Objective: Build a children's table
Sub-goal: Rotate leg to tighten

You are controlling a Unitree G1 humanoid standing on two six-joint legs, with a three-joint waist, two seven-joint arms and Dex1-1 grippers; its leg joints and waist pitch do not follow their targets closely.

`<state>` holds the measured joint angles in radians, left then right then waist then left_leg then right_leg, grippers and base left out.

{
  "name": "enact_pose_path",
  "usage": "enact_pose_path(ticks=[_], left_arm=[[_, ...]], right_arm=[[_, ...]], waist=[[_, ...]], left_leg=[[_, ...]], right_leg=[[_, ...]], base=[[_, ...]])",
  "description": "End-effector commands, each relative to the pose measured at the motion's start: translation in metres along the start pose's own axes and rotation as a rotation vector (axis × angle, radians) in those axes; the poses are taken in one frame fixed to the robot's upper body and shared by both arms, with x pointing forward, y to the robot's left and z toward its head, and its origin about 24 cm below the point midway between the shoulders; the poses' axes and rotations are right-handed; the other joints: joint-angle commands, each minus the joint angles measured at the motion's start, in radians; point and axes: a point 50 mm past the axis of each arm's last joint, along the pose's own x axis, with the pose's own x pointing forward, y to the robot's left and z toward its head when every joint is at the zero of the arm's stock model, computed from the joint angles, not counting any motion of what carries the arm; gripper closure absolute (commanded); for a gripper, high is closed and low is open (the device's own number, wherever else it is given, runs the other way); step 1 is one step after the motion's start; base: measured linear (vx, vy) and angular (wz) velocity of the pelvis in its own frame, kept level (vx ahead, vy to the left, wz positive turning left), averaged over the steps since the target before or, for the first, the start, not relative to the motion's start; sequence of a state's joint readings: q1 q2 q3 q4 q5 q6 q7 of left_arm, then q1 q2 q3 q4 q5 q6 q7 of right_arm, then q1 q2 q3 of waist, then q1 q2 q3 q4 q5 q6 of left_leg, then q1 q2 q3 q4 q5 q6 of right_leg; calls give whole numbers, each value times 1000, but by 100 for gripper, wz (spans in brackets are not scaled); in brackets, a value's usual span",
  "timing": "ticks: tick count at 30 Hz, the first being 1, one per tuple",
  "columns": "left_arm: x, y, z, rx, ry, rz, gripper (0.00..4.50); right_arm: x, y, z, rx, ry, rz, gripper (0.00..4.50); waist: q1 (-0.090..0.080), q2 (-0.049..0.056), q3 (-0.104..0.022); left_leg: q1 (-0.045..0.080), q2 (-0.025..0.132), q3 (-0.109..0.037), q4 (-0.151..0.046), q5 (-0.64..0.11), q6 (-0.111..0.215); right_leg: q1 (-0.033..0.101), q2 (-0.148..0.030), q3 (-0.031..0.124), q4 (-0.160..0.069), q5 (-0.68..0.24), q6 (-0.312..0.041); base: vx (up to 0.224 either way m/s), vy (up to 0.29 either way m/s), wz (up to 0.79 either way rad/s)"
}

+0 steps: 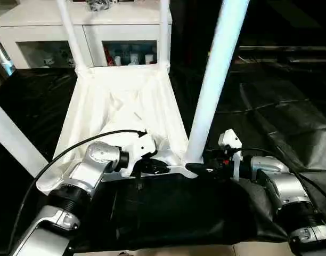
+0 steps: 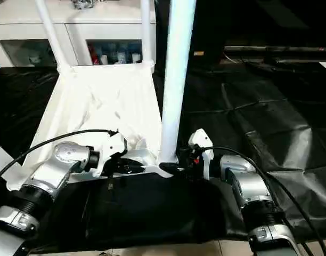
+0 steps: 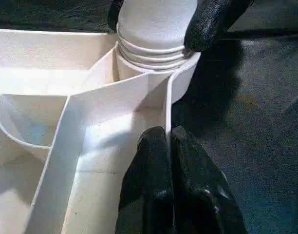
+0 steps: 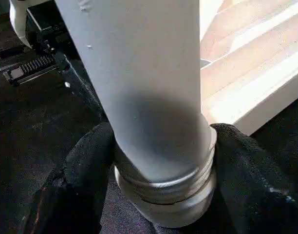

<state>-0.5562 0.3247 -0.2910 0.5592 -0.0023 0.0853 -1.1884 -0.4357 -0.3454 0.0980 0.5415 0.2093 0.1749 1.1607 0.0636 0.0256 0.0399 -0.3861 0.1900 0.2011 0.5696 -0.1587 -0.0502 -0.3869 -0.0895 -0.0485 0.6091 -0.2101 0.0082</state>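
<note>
The children's table lies upside down on black sheeting, its white underside [image 1: 115, 101] facing up with ribs showing. Four white legs stand up from its corners; the near right leg [image 1: 216, 74] rises tall in front of me. My right gripper [image 1: 197, 168] is shut on this leg's base, and its black fingers [image 4: 85, 161] hug the threaded end just above the corner socket [image 3: 180, 83]. My left gripper [image 1: 162, 168] is shut, its fingertips [image 3: 156, 141] pinched on the thin near rim of the top beside that socket.
A white cabinet [image 1: 40, 21] with glass-fronted compartments stands behind the table. Wrinkled black sheeting [image 1: 269, 106] covers the floor on all sides. A black cable [image 1: 72, 146] loops over my left forearm.
</note>
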Motion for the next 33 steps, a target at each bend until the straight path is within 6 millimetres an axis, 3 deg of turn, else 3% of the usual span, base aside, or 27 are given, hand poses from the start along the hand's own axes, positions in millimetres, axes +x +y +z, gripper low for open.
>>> enact_pose_path(ticks=[1, 5, 6, 12, 13, 15, 19, 22, 23, 24, 31, 33], left_arm=[[8, -6, 10, 32, -53, -41, 450], [13, -1, 10, 23, -41, 33, 450], [19, 5, 13, 5, -47, 108, 450], [40, 13, 26, -29, -72, 240, 450], [43, 14, 28, -33, -76, 255, 450], [50, 14, 32, -44, -84, 283, 450], [67, 12, 42, -63, -102, 342, 450], [73, 8, 44, -65, -111, 323, 450], [73, 8, 44, -65, -111, 323, 450], [74, 7, 43, -64, -112, 311, 450], [58, 3, 35, -22, -120, 194, 450], [46, -4, 29, -2, -118, 73, 450]], right_arm=[[9, 8, 0, 8, -2, 59, 171], [13, 9, -3, 11, -11, 20, 175], [18, 6, -8, 11, -4, -73, 175], [36, 1, -17, 50, -26, -298, 176], [38, 1, -17, 59, -34, -319, 176], [45, 2, -16, 72, -52, -356, 176], [64, 0, -11, 105, -84, -493, 176], [75, 3, -8, 91, -78, -494, 176], [75, 3, -8, 91, -78, -494, 176], [76, 4, -8, 89, -83, -479, 120], [59, -2, -1, 44, -101, -364, 68], [42, -6, 4, -3, -91, -290, 68]], waist=[[3, -14, -50], [2, -14, -49], [0, -16, -49], [-9, -19, -42], [-9, -14, -45], [-10, -17, -45], [-15, -13, -50], [-18, -13, -51], [-18, -13, -51], [-17, -16, -53], [-17, -16, -54], [-17, -14, -55]], left_leg=[[20, 46, -18, -61, -242, 64], [22, 47, -18, -63, -250, 57], [22, 46, -18, -63, -256, 52], [27, 42, -24, -68, -319, 18], [27, 42, -25, -68, -319, 16], [25, 41, -25, -70, -315, 16], [22, 39, -24, -67, -289, 19], [17, 37, -24, -65, -271, 42], [17, 37, -24, -65, -271, 42], [16, 37, -23, -63, -257, 55], [12, 39, -23, -61, -241, 76], [13, 39, -21, -58, -229, 89]], right_leg=[[31, -55, 35, -78, -182, -246], [28, -55, 36, -81, -197, -239], [27, -56, 37, -82, -208, -235], [19, -60, 39, -102, -378, -177], [20, -60, 39, -101, -375, -174], [20, -58, 38, -101, -353, -174], [22, -56, 38, -96, -289, -188], [27, -56, 37, -93, -252, -194], [27, -56, 37, -93, -252, -194], [29, -57, 37, -91, -230, -199], [34, -56, 35, -87, -200, -213], [34, -56, 34, -84, -171, -231]], base=[[0, 0, 0], [0, 0, 0], [0, 0, 0], [0, 0, 0], [0, 0, 0], [0, 0, 0], [0, 0, 0], [0, 0, 0], [0, 0, 0], [0, 0, 0], [0, 0, 0], [0, 0, 0]])
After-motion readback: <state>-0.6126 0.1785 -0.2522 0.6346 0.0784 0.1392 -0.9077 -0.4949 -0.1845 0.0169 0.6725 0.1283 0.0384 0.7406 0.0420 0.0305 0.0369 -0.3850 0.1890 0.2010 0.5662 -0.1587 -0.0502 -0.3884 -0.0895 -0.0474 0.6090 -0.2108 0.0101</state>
